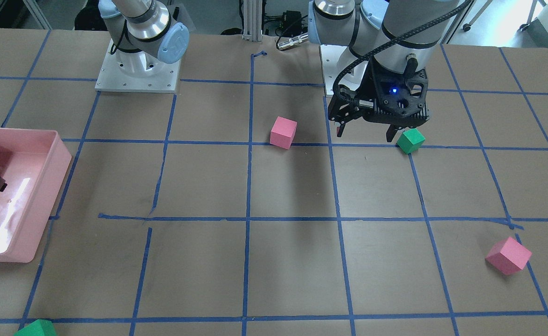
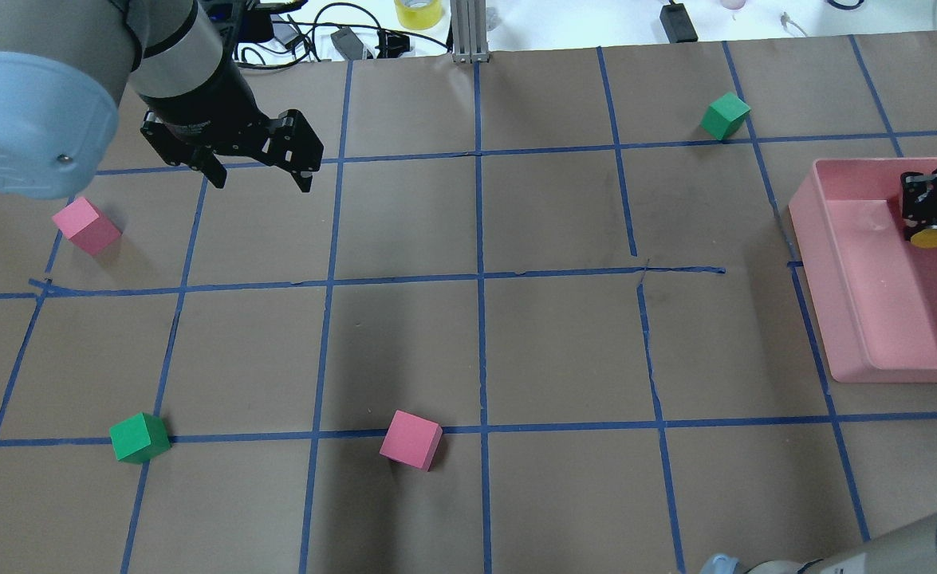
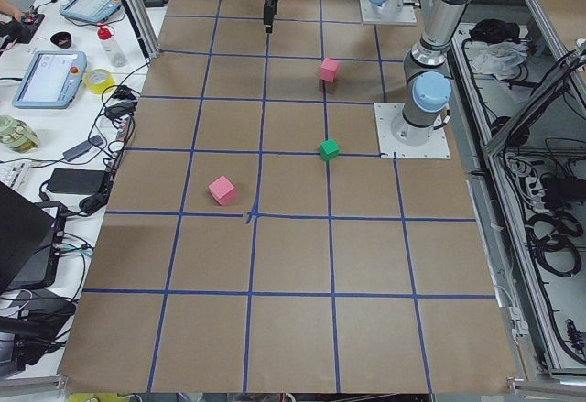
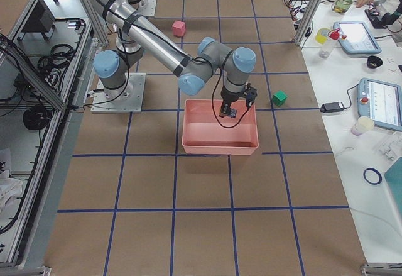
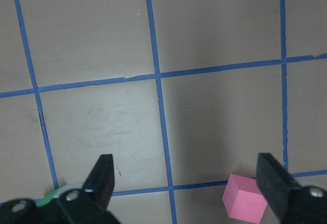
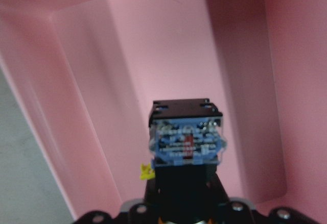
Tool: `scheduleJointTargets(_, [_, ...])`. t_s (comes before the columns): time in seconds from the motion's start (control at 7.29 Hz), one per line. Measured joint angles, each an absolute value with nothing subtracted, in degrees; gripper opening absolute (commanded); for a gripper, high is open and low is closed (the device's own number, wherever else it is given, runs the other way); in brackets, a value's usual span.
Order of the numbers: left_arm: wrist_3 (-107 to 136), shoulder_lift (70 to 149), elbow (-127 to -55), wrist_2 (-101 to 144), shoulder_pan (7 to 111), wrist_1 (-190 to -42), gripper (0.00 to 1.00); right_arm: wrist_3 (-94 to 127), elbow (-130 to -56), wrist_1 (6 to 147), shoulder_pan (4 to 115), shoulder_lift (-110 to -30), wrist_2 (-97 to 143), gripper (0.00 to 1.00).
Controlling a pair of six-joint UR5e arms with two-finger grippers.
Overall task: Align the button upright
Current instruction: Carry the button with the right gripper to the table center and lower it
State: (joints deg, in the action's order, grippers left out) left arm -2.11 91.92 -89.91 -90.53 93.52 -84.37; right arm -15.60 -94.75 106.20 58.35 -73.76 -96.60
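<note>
Brown paper taped into a blue grid covers your desk, with cables and clutter along the far edge. On it, at the robot's right, sits one shallow pink plastic bin.

You have two arms in play. The left gripper hangs over bare paper with its jaws spread wide and nothing between them. The right gripper is inside the bin's outline, pinching the small pushbutton switch with yellow cap, black body and blue-and-silver terminal base.

Four foam cubes lie well apart on the paper:
- Two are pink, one near the left arm and one toward the robot's side.
- Two are green, one near the robot's left and one far off beside the bin's corner.
- None of them belongs to the task.

There is one button, and you can treat the pick-up as done. The alignment I judge unfinished. The right wrist view shows the terminal face turned toward the camera, and the overhead view shows the yellow cap at the gripper's lower end. That suggests the button is not cap-up yet. It is held clear of the bin floor. What is left, as I read it, is turning it so the cap is on top, seating it on its base and letting go without tipping it.
</note>
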Motion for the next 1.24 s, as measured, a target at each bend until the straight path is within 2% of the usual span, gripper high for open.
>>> scheduleJointTargets(0.27, [-2.11, 91.86, -89.91, -90.53, 93.52, -84.37, 1.0, -15.45, -90.57, 102.2, 64.05, -74.28, -96.77, 0.0])
scheduleJointTargets(0.69, [-2.11, 91.85, -89.91, -90.53, 93.52, -84.37, 1.0, -6.07, -89.23, 103.69, 81.61, -72.78, -96.17, 0.0])
scheduleJointTargets(1.24, [-2.11, 91.85, -90.01, -90.53, 93.52, -84.37, 1.0, 10.59, -79.76, 110.54, 100.8, -59.14, -91.76, 0.0])
